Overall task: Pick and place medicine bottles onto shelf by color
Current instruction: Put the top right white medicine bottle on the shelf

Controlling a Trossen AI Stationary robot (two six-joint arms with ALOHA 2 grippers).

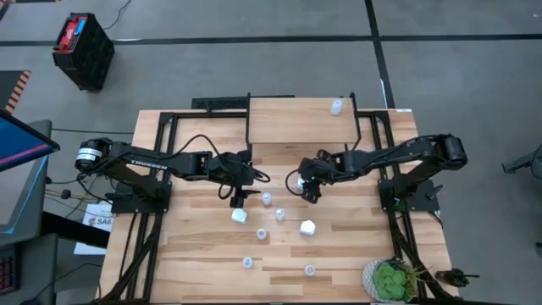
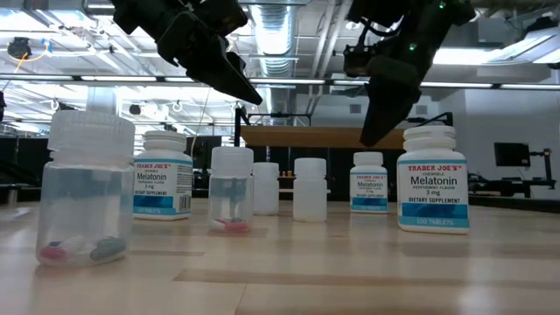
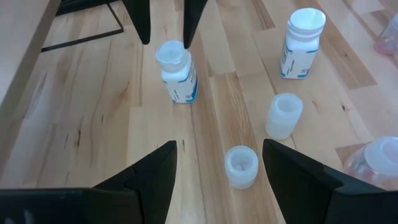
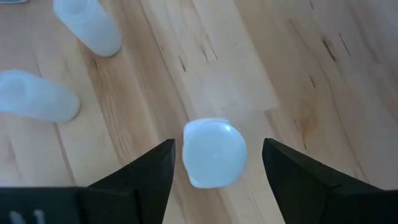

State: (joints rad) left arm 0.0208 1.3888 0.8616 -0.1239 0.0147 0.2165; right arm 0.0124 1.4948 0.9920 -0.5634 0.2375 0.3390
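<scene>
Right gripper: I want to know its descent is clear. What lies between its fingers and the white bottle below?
Nothing: in the right wrist view the open right gripper frames the white bottle.

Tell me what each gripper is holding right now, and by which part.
Nothing is held. The left gripper is open above a small bottle; the right gripper is open over a white bottle, not gripping it.
</scene>
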